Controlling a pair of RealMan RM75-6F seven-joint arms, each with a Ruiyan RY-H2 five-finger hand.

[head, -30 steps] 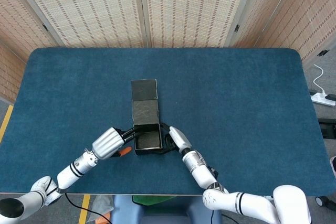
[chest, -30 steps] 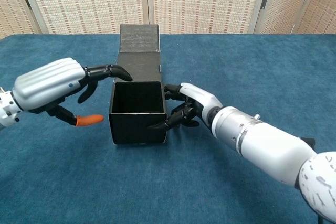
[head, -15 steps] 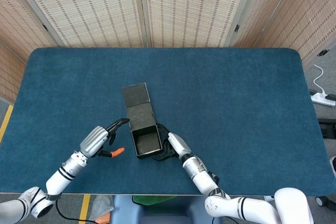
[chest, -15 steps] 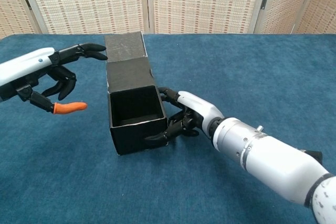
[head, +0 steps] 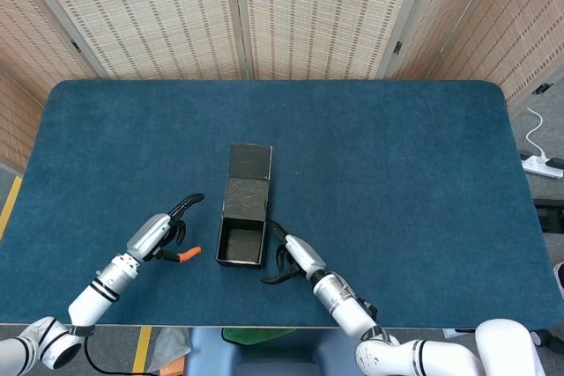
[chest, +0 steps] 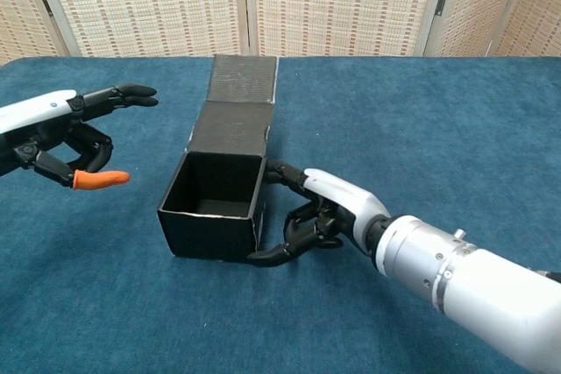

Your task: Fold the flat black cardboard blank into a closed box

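The black cardboard box (head: 241,245) stands open-topped on the blue table, its lid flap (head: 249,162) lying flat behind it. In the chest view the box (chest: 210,236) is skewed, with the lid flap (chest: 245,81) stretching away. My right hand (head: 292,257) is cupped against the box's right wall, holding nothing. Its spread fingers (chest: 282,253) touch the wall and the near right corner, as the right hand (chest: 324,212) shows from the chest. My left hand (head: 164,235) hovers left of the box, apart from it. The left hand (chest: 63,133) has its fingers spread and its orange-tipped thumb empty.
The blue table (head: 397,173) reaches wide to the right and behind the box. Woven screens (head: 238,15) stand past its far edge. A white power strip (head: 545,165) lies off the table at the right.
The box has swung so its lid end now points slightly right, and it sits nearer the front edge. My left hand has let go of the box's left side and drawn back left.
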